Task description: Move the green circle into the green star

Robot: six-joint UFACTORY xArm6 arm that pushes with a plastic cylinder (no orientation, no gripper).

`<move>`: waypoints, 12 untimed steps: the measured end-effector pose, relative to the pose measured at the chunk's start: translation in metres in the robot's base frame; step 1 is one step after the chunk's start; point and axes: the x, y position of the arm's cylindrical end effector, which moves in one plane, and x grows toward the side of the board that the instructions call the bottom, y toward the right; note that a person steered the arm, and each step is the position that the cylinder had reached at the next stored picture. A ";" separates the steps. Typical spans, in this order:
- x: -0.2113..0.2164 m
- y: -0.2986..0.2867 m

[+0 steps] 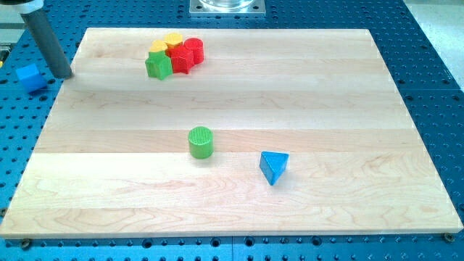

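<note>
The green circle (201, 141) is a short green cylinder standing a little below the middle of the wooden board (326, 94). The green star (158, 65) sits near the view's top left, at the left end of a tight cluster with a yellow block (158, 48), a yellow round block (173, 40), a red star (180, 59) and a red round block (193, 49). My tip (64, 74) is at the board's left edge near the view's top left, far left of the green star and far up-left of the green circle.
A blue triangle block (273, 167) lies right of and slightly below the green circle. A blue cube (29, 75) sits off the board on the perforated blue table, just left of my tip. A metal mount (227, 6) is at the view's top.
</note>
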 end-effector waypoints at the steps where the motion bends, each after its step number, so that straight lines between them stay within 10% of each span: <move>1: 0.051 0.050; 5: 0.218 0.468; 8: 0.198 0.293; 10: 0.109 0.187; 12: 0.072 0.236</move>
